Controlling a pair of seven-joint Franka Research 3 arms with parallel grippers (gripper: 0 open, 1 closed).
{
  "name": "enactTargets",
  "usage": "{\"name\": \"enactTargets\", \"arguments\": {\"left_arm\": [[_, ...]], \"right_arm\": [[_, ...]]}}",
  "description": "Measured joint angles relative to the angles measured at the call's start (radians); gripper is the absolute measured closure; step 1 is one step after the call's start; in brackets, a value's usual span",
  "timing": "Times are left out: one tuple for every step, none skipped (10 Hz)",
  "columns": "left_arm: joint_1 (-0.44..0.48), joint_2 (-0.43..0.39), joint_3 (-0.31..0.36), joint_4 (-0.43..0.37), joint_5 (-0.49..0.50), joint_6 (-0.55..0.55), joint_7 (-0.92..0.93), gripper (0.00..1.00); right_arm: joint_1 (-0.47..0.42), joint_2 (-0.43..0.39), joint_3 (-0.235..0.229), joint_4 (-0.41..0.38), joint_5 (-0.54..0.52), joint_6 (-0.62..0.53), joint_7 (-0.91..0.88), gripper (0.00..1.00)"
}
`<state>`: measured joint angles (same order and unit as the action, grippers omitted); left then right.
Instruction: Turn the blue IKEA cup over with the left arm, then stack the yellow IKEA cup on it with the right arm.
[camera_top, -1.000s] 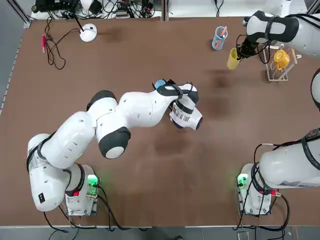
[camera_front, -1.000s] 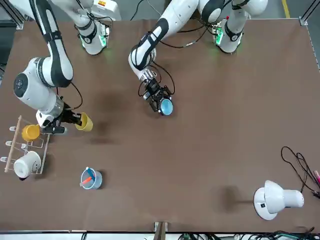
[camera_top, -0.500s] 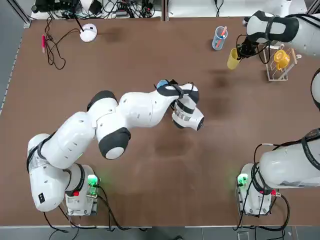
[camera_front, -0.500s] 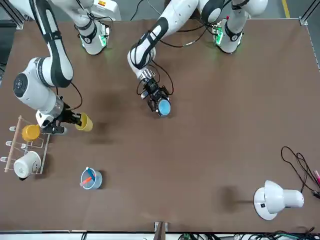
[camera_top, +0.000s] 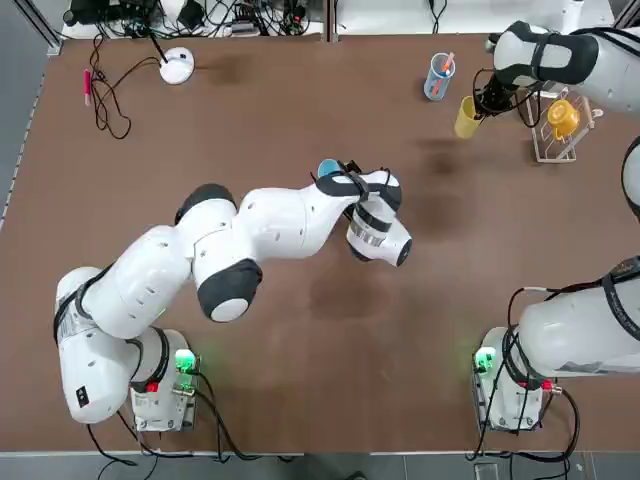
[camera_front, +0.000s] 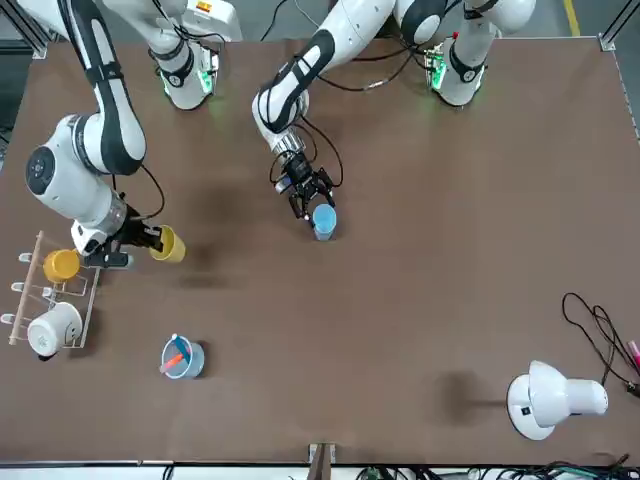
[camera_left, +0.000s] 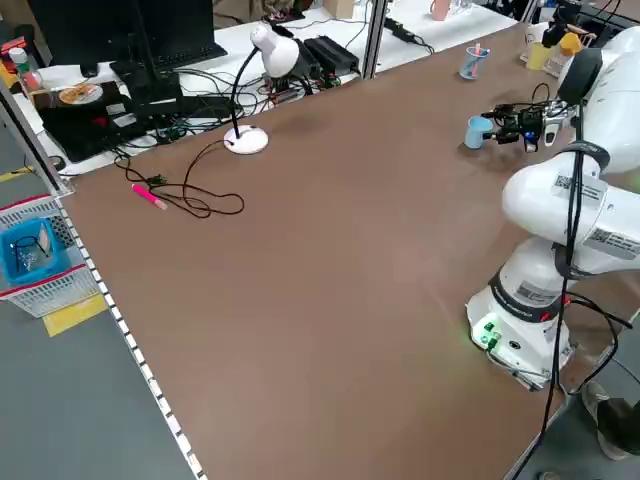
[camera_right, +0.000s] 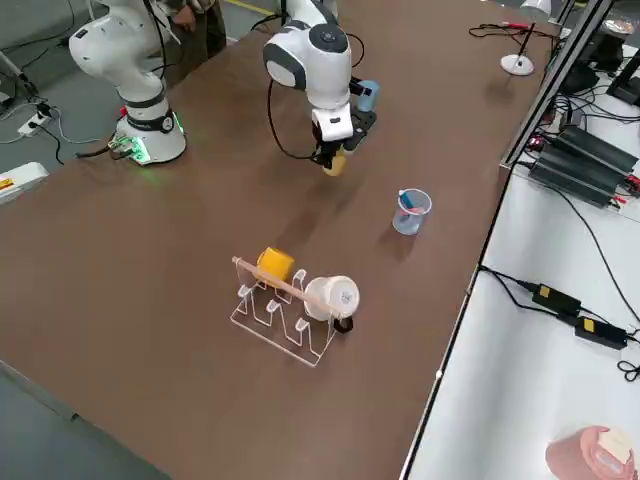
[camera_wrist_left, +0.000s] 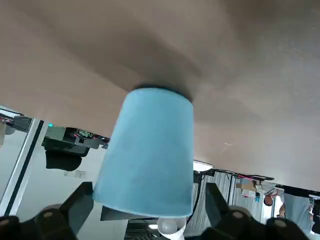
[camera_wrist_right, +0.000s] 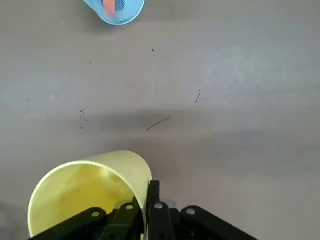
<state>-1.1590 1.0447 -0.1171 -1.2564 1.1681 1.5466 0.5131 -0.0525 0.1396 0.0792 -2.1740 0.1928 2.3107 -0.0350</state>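
blue cup: the blue IKEA cup (camera_front: 323, 221) stands mouth up on the table (camera_top: 300, 380), near the middle, just past the tips of the left gripper (camera_front: 303, 197)

which way it points: its long line runs straight up and down, the small flat bottom on the table and the wide mouth on top, as the left wrist view shows

left hand: the fingers (camera_wrist_left: 75, 210) stand wide, one on each side of the cup, and do not seem to press it

doing this step well: I think the flip is done, so the left hand should pull straight back, away from the cup, and not brush its sides, or the cup may tip or slide

yellow cup: the yellow IKEA cup (camera_top: 466, 117) is far off, near the table's far right corner, pinched at its rim by the right gripper (camera_wrist_right: 147, 202), which is squeezed tight on the cup's wall

how it points: it looks tilted, with its open mouth toward the wrist camera

next job: the right arm has to bring it over and set it in the blue cup's open mouth, once the left arm is out of the way
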Motion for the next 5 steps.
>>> {"name": "enactTargets", "arguments": {"left_arm": [[0.000, -0.001, 0.001, 0.007, 0.000, -0.002, 0.000, 0.01], [0.000, -0.008, 0.001, 0.017, 0.000, -0.015, 0.000, 0.01], [0.001, -0.025, 0.002, 0.023, 0.000, -0.036, 0.000, 0.01], [0.004, -0.046, 0.002, 0.023, -0.003, -0.050, 0.003, 0.01], [0.004, -0.069, 0.002, 0.013, -0.008, -0.059, 0.019, 0.01]], "right_arm": [[0.001, 0.000, 0.000, 0.001, 0.000, 0.000, 0.000, 0.96], [0.006, 0.000, 0.000, 0.006, 0.000, 0.000, 0.000, 0.96], [0.014, 0.000, -0.001, 0.019, 0.000, -0.011, 0.003, 0.96], [0.033, 0.000, -0.006, 0.045, 0.000, -0.041, 0.017, 0.96], [0.062, -0.001, -0.012, 0.081, 0.000, -0.070, 0.052, 0.96]]}}
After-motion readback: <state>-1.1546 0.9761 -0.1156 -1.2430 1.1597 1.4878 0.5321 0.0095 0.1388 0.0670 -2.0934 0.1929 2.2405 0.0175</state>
